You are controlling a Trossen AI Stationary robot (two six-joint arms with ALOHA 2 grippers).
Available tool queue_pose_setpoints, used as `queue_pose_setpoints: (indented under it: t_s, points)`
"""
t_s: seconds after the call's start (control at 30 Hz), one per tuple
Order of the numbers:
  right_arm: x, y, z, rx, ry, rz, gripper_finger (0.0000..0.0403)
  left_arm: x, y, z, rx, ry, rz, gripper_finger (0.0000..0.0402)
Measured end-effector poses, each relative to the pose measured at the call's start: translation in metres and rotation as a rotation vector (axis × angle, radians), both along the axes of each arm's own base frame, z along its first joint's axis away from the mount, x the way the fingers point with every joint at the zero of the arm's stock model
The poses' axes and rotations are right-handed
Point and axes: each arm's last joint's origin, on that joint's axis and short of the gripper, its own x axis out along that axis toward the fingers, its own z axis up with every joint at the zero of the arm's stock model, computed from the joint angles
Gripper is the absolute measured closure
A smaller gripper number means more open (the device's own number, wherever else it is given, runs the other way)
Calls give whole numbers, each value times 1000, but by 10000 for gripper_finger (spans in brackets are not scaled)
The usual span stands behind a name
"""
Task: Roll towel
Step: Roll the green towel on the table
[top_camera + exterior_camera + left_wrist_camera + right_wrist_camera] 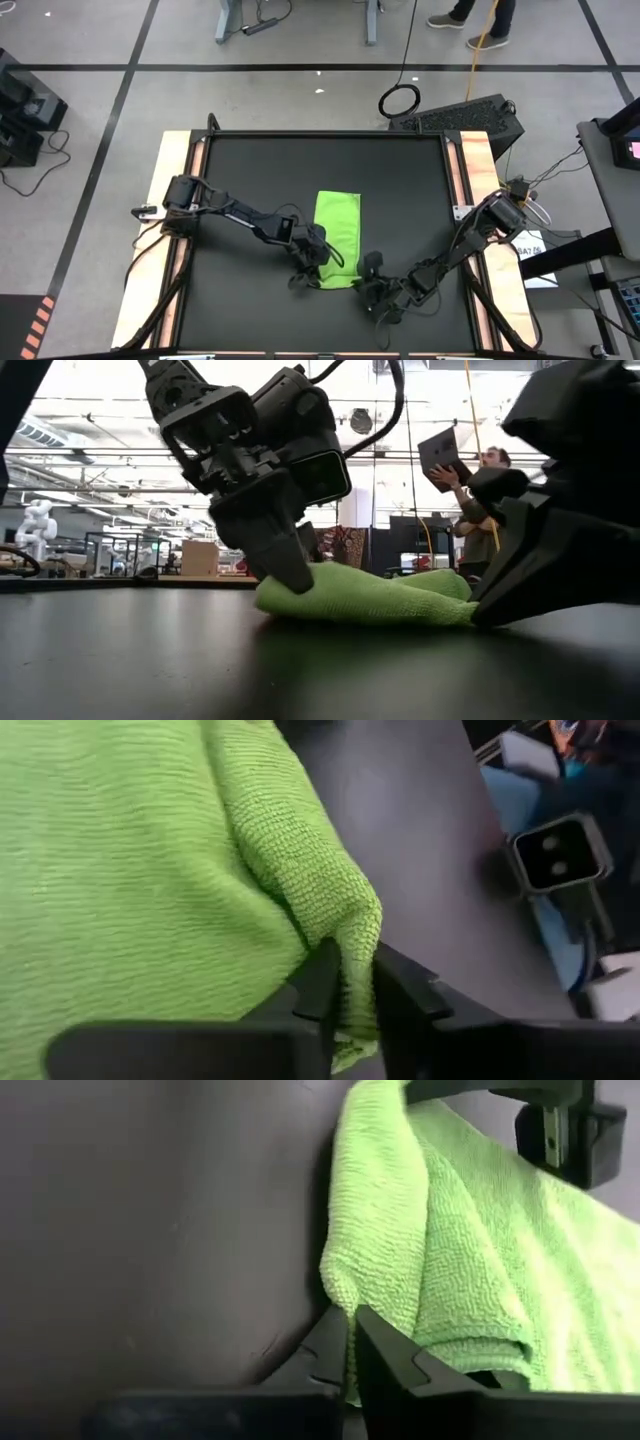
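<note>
The lime-green towel lies on the black table as a long folded strip running from far to near, several layers thick at its near end. My left gripper is shut on the near end's left corner. My right gripper is shut on the near end's right corner. Both sit low at the table top. My left gripper pinches the towel's near left corner between its two fingers, on a folded edge of several layers. The fingers slant down from the table's left. The corner sits at the table top, bunched and slack. My right gripper pinches the towel's near right corner between its two fingers, on a folded edge. The fingers slant down from the table's right and near side. The corner is down at the table top, the rest of the towel lies on the table.
The table's wooden side rails run along the left and right. A person stands beyond the far edge holding a tablet. Bare table top lies far of the towel and at both sides.
</note>
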Motion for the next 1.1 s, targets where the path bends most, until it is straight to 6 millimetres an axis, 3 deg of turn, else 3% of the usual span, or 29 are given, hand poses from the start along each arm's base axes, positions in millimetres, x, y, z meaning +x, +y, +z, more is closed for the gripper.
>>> queue_pose_setpoints:
  t_s: [0.27,0.4,0.57,0.7,0.9,1.1]
  points:
    - [8,-10,19,299,97,61,401,-4,-18,-1,98,-59,-53,229]
    - [12,-17,26,465,173,108,402,-6,-25,6,162,-93,-58,197]
    - [17,-24,29,597,244,158,402,-16,-38,27,352,-188,-81,191]
    - [22,-33,29,663,275,177,402,-24,-61,42,550,-324,-107,190]
    - [30,-47,31,732,284,188,403,-40,-101,43,789,-471,-191,190]
    - [37,-59,33,791,278,207,403,-44,-115,27,849,-474,-207,190]
